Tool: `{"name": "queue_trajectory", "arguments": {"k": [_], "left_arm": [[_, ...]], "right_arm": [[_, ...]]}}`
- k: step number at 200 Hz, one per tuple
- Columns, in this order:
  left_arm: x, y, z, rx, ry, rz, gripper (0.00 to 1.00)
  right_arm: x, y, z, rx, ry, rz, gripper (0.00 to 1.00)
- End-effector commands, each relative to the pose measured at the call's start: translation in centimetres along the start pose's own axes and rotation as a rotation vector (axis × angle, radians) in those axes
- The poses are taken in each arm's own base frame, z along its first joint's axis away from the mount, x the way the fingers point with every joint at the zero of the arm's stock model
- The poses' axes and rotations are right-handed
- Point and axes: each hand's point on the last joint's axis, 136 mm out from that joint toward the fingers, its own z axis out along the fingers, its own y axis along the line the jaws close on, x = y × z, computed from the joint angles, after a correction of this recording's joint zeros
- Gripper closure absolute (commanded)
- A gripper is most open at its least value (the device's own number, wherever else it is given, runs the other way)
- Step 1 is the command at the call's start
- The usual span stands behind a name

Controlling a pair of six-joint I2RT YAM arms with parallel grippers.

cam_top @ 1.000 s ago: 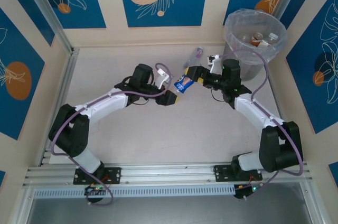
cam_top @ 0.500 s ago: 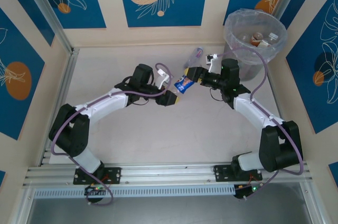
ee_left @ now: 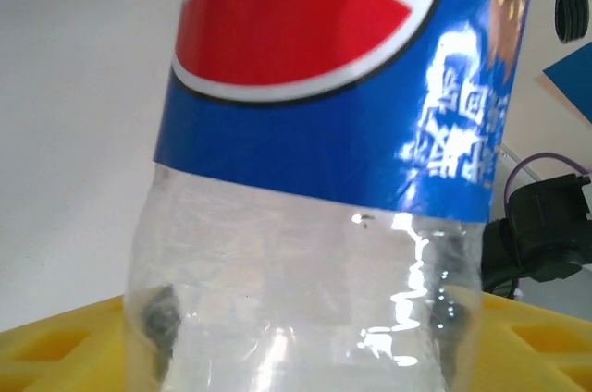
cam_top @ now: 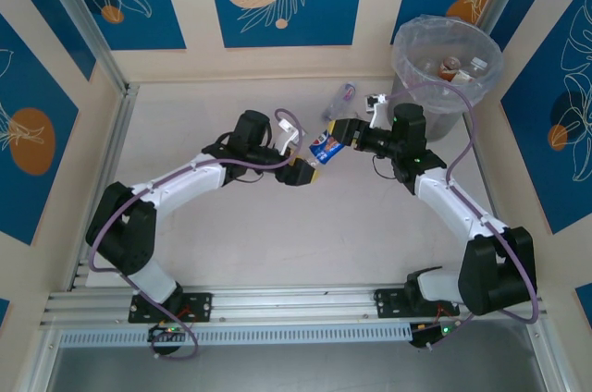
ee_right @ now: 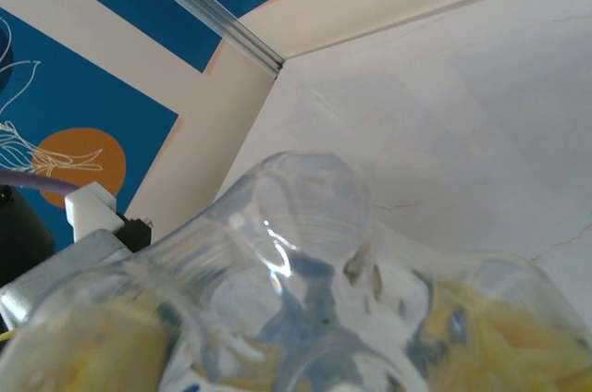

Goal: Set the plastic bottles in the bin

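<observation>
Blue-label bottle [cam_top: 324,145], long axis slanted, clamped by right claw [cam_top: 339,133]; left claw [cam_top: 308,168]: cannot tell

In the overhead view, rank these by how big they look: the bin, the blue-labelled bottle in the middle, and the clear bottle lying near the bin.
1. bin: clearly largest.
2 or 3. blue-labelled bottle and clear bottle: they look alike. The blue-labelled one is lifted nearer the camera and partly hidden, so I won't rank them.
</observation>
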Motion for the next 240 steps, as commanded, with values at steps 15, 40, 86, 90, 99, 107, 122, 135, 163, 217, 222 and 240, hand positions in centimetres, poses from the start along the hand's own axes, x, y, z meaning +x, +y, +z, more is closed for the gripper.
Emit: {"name": "queue_trajectory", "arguments": {"k": [15,40,86,90,99,107,122,135,163,217,222,240], "left_arm": [[-1.8,-1.9,-1.2,0.033,-0.067,0.053,0.21],[-2.0,-2.5,-1.6,0.052,-0.085,0.07,0.15],[-2.7,-2.5,-2.7,0.004,-0.141,0.097,0.01],[-2.7,-2.4,-2.8,-0.006,-0.146,0.097,0.01],[-3.0,-2.0,-3.1,-0.037,-0.164,0.094,0.01],[-3.1,-1.5,-3.4,-0.073,-0.181,0.088,0.01],[-3.3,-0.1,-4.1,-0.167,-0.214,0.07,0.01],[-3.3,1.3,-4.7,-0.261,-0.232,0.051,0.01],[-2.8,3.9,-6.1,-0.421,-0.263,0.011,0.01],[-2.3,7.1,-9.1,-0.652,-0.348,-0.057,0.01],[-2.2,7.4,-9.4,-0.671,-0.356,-0.066,0.01],[-1.8,8.3,-10.3,-0.737,-0.372,-0.094,0.01]], "right_arm": [[-0.7,1.1,-0.7,-0.005,-0.011,-0.056,0.49],[-0.8,1.3,-1.0,-0.003,-0.016,-0.063,0.5],[-1.4,1.5,-2.0,0.036,-0.049,-0.09,0.51],[-1.5,1.5,-2.1,0.042,-0.053,-0.095,0.51],[-1.7,1.5,-2.5,0.062,-0.06,-0.105,0.52],[-1.9,1.4,-2.8,0.079,-0.068,-0.118,0.52],[-2.3,1.5,-3.3,0.105,-0.082,-0.141,0.52],[-2.5,1.5,-3.7,0.128,-0.087,-0.159,0.52],[-2.9,1.6,-4.5,0.166,-0.097,-0.197,0.52],[-4.2,2.4,-5.6,0.194,-0.121,-0.268,0.53],[-4.3,2.5,-5.7,0.196,-0.125,-0.272,0.52],[-5.0,2.8,-6.0,0.206,-0.136,-0.304,0.53]]}}
